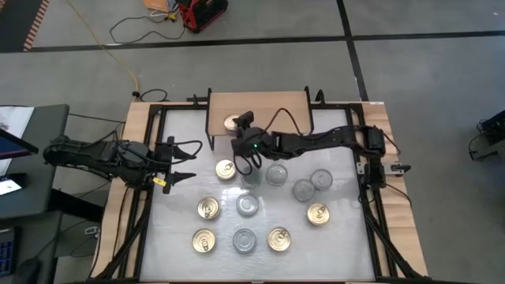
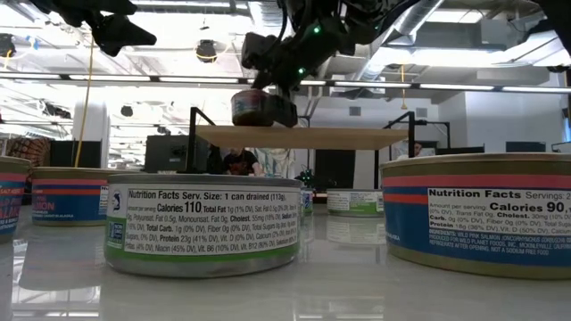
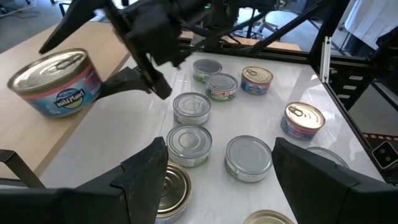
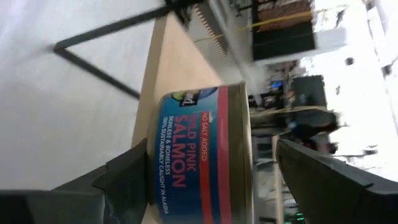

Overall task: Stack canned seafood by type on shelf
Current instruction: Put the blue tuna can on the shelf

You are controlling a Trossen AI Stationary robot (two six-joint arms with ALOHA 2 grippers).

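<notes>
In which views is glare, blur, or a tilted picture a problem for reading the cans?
Low view: bright ceiling lights behind leave the salmon can on the shelf dark. Right wrist view: picture turned sideways, window blown out white, label still readable. High view: glare patches on the tabletop, silver lids washed out.

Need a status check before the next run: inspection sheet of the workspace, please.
Surface: white tabletop with wood edging, black frame rails along its sides.
Job's things: one can stands on the wooden shelf near its left end; eleven more cans loose on the tabletop, gold and silver tops mixed, none stacked.
Clutter: nothing seen on the tabletop.
Grippers: right pincer at the shelf can, jaws open either side of it; left pincer open, hanging over the table's left edge, holding nothing.
Cables: yellow cable runs across the floor to the table's far left corner.
Surroundings: red device on the floor; desk with screens to the left.
</notes>
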